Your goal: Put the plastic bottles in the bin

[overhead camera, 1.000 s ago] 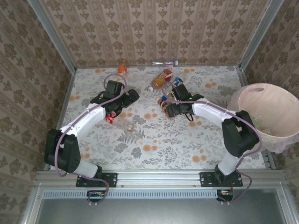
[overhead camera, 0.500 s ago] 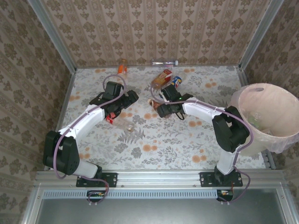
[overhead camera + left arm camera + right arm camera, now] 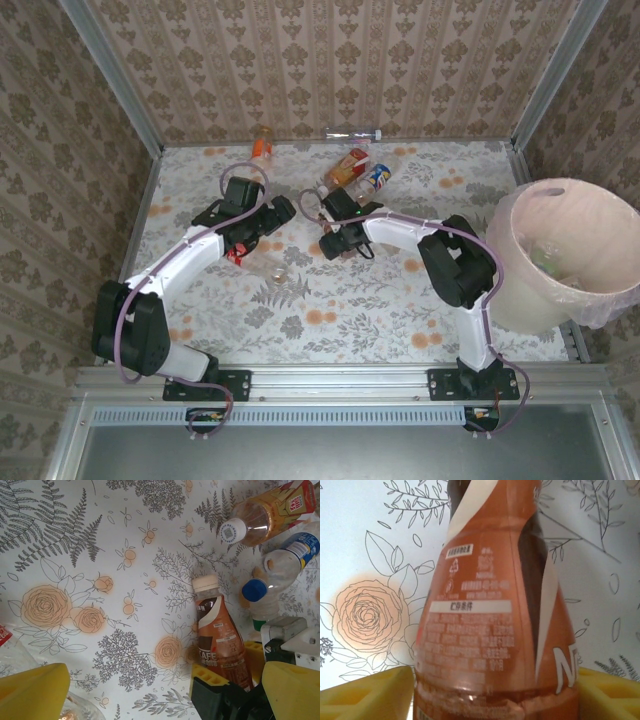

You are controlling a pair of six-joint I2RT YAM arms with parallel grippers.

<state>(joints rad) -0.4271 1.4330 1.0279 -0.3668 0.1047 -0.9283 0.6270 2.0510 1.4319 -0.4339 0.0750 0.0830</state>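
A brown coffee bottle [image 3: 495, 625] lies on the flowered table, cream cap pointing away from my right gripper [image 3: 495, 692]. The yellow pads [image 3: 365, 692] are on either side of it, and that gripper is still closing; it sits mid-table [image 3: 335, 238]. The left wrist view has the same bottle [image 3: 220, 640] lying right of my left gripper [image 3: 160, 700], which is open over bare table beside a red-label bottle [image 3: 236, 255]. More plastic bottles lie behind: an orange-label one [image 3: 347, 168], a blue-label one [image 3: 378, 177]. The pinkish bin [image 3: 565, 255] stands far right.
An orange bottle [image 3: 262, 143] and a clear one [image 3: 355, 134] lie against the back wall. A crushed clear bottle [image 3: 268, 265] lies near the left gripper. Metal frame rails edge the table on both sides.
The right gripper has slid left across the table to the coffee bottle and its jaws have narrowed around it. The left arm has barely moved.
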